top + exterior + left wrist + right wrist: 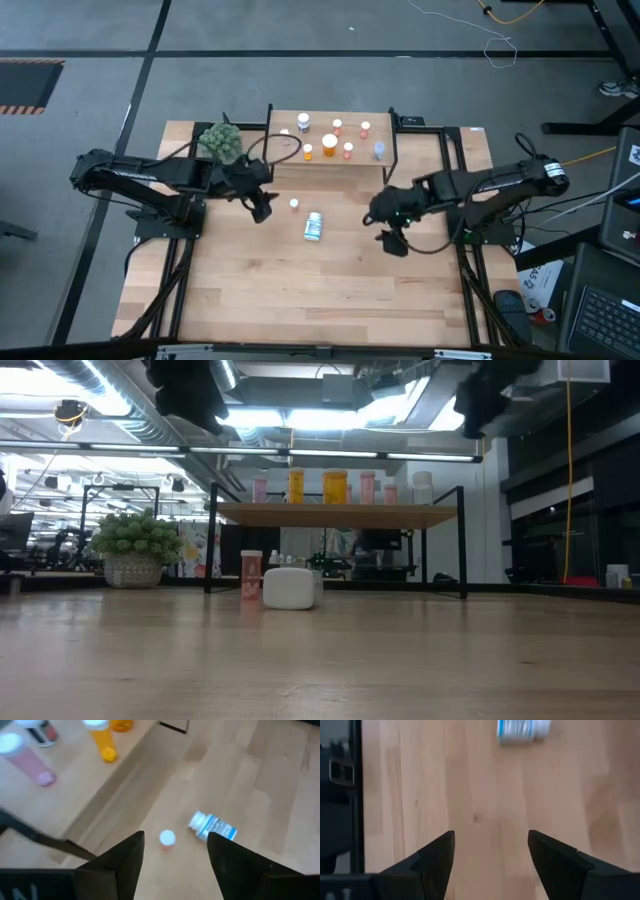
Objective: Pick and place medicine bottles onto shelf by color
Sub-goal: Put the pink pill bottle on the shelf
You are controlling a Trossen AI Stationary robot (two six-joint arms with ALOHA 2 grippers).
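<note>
The left gripper (262,210) hangs above the table with its fingers spread wide and nothing between them, just in front of the shelf's (285,153) near-left corner. Its wrist view looks down between the two dark fingers (125,865) at a small upright bottle (167,838) with a white cap, and just beyond it a white bottle with a blue label (214,827) lying on its side. The right gripper (391,240) is likewise wide open and empty, held over bare tabletop (330,290) to the right of the lying bottle; its own camera catches only that bottle's end at the far edge of the picture.

The high view shows both loose bottles on the table in front of the shelf, the small one nearer the left gripper, the labelled one between the two grippers. The low view adds what the overhead cannot: the shelf stands raised on thin black legs, the small bottle has a pinkish-orange body, and the lying bottle sits just beside it.

Counted from above, eight bottles stand on the shelf: a larger orange one (329,146) near the middle, smaller orange and pink ones around it, one white at the back left and one pale blue at the right edge. Two more are on the table. A green spiky plant (221,142) sits at the shelf's left end.

Both arms reach inward from the table's sides, elbows bent, wrists angled down.
</note>
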